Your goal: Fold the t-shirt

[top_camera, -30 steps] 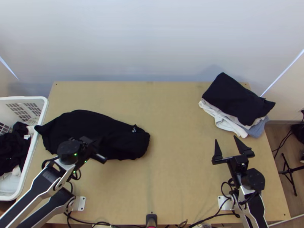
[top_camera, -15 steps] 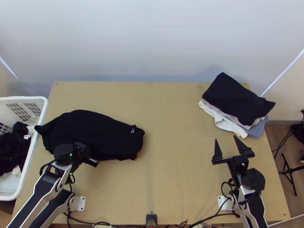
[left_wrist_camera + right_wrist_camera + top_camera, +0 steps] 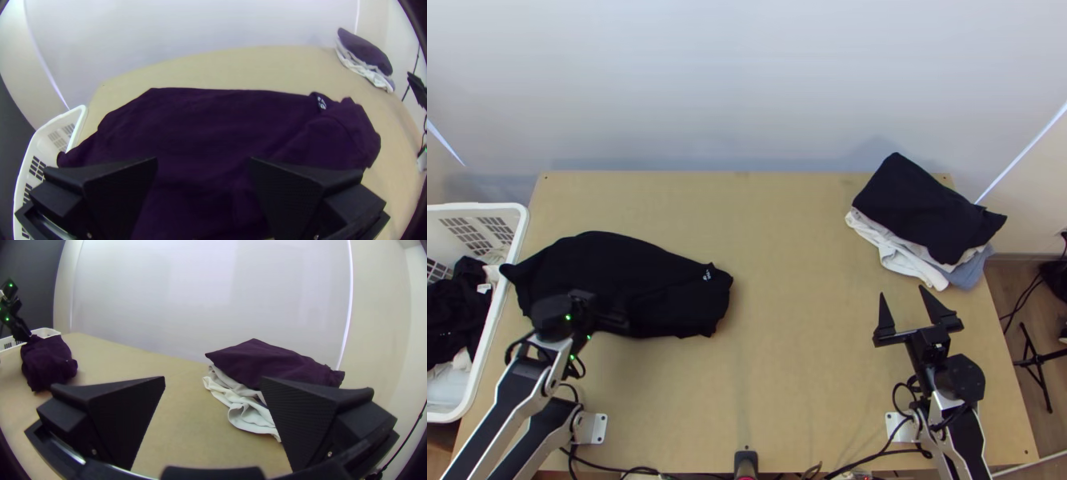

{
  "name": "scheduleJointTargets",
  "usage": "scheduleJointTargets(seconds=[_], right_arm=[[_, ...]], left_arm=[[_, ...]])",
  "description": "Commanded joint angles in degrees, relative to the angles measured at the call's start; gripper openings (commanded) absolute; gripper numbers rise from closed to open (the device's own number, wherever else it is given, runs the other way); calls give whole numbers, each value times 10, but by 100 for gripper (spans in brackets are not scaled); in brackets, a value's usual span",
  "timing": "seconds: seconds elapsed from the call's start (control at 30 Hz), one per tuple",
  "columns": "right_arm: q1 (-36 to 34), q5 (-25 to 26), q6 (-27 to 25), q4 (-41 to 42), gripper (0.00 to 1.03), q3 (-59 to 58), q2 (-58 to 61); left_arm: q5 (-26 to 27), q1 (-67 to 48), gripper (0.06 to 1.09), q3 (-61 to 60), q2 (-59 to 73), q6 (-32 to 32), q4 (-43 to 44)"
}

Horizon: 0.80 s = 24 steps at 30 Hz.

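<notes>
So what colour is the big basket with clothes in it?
The basket is white. The top view shows it best.

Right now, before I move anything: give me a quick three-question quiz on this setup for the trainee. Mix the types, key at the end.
1. Multiple choice. The left end of the dark t-shirt lies right beside: a) the right arm's base, b) the white basket, c) the table's right edge.
2. True or false. The right claw stands open, with nothing held between its fingers.
3. Fill in the blank. At the far right, the white cloth lies ____ the dark folded cloth.

Key: 1 b; 2 true; 3 under
</notes>
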Motion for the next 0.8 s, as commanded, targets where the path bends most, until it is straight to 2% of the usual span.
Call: scheduleJointTargets(seconds=[0.0,0.2,0.27,0.33,0.63,0.7,0.77], right_arm=[[1,0,1,0,99,0,1],[1,0,1,0,99,0,1],[1,0,1,0,99,0,1],[1,0,1,0,99,0,1],[1,0,1,0,99,0,1],[8,-1,36,0,99,0,0],[11,-2,40,0,99,0,0]], left_arm=[[-1,63,105,74,37,-82,-50],[-1,77,105,181,113,-199,-246],[5,79,105,217,158,-221,-319],[6,106,105,236,175,-225,-354],[9,112,105,266,121,-239,-411],[9,135,105,268,115,-242,-423],[10,155,105,270,108,-242,-435]])
